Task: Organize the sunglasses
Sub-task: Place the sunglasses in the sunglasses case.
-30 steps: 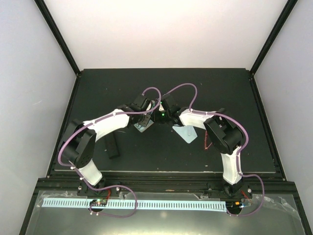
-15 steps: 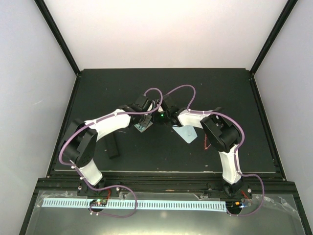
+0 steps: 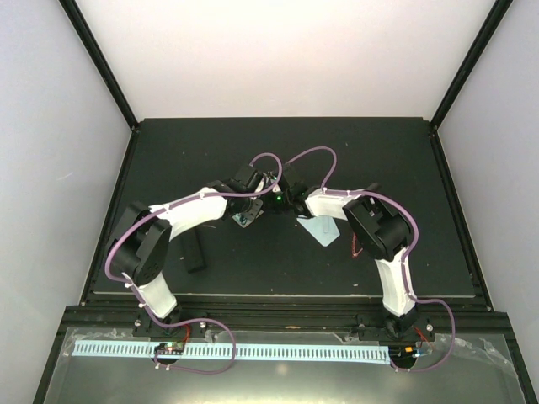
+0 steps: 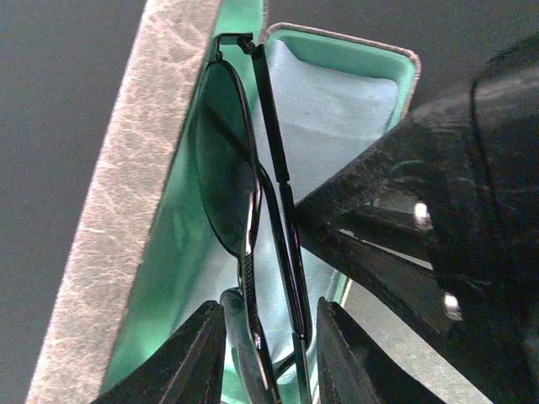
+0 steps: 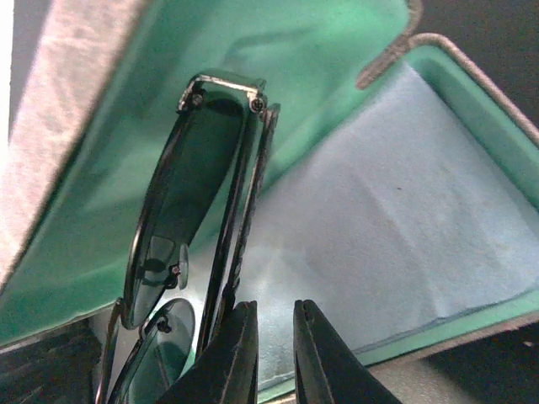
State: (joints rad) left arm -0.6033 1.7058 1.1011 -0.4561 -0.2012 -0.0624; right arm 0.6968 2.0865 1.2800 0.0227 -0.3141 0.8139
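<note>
My left fingers (image 4: 268,345) are clamped on the folded black sunglasses (image 4: 223,160). My right fingers (image 5: 275,341), almost shut with nothing between them, rest against its temple. Just beyond both fingertips the case (image 4: 109,210) lies open, with the cloth (image 4: 337,109) in its tray. Since a second ago both wrists have edged toward each other over it, so I judge the sunglasses nearly seated, not yet released.

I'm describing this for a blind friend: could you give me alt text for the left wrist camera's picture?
Folded black sunglasses are held on end between the left gripper's fingers, over an open case lined in green with a blue cloth inside. The black right gripper reaches in from the right, up against the sunglasses.
</note>
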